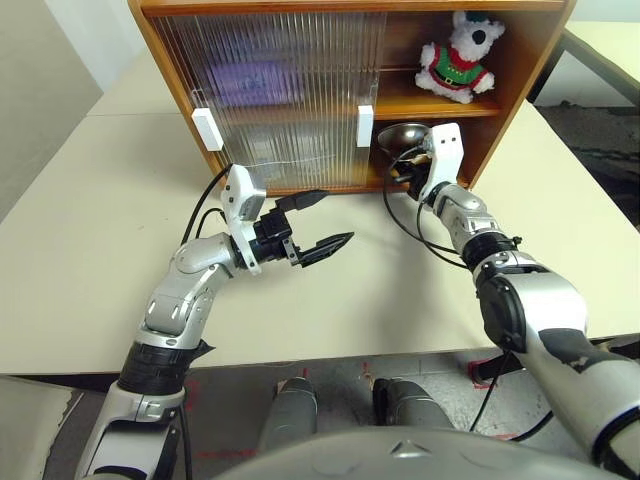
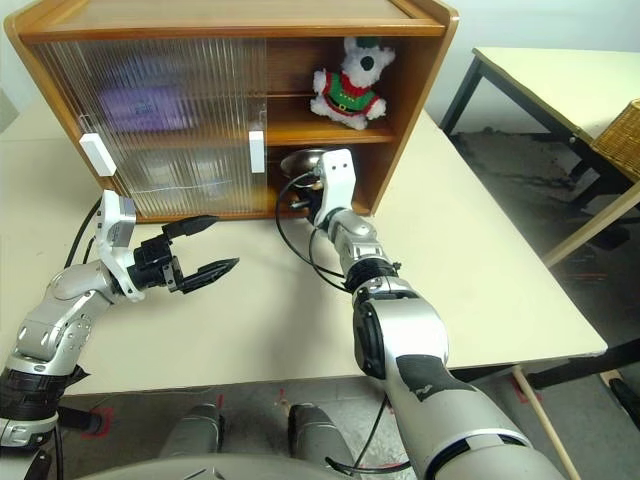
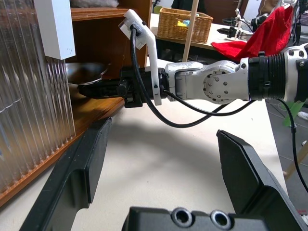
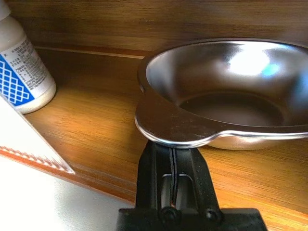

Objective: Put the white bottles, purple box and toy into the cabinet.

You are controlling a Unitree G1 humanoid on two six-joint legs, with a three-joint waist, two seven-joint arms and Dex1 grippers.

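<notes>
The wooden cabinet (image 1: 520,70) stands at the back of the table, its ribbed sliding door (image 1: 280,100) covering the left part. The toy (image 1: 457,58) sits on the upper shelf in the open right bay. A purple shape, the purple box (image 1: 248,80), shows blurred behind the door. One white bottle (image 4: 21,72) stands on the lower shelf. My right gripper (image 4: 173,150) is shut inside the lower bay, its tips under the rim tab of a steel bowl (image 4: 231,91). My left gripper (image 1: 335,217) hovers open and empty over the table in front of the door.
White handles (image 1: 207,128) (image 1: 364,122) sit on the door's edges. The beige table (image 1: 100,230) spreads left and right of the cabinet. A second table (image 2: 560,80) stands at the right. A wicker basket (image 3: 185,24) and red cloth (image 3: 269,33) lie beyond.
</notes>
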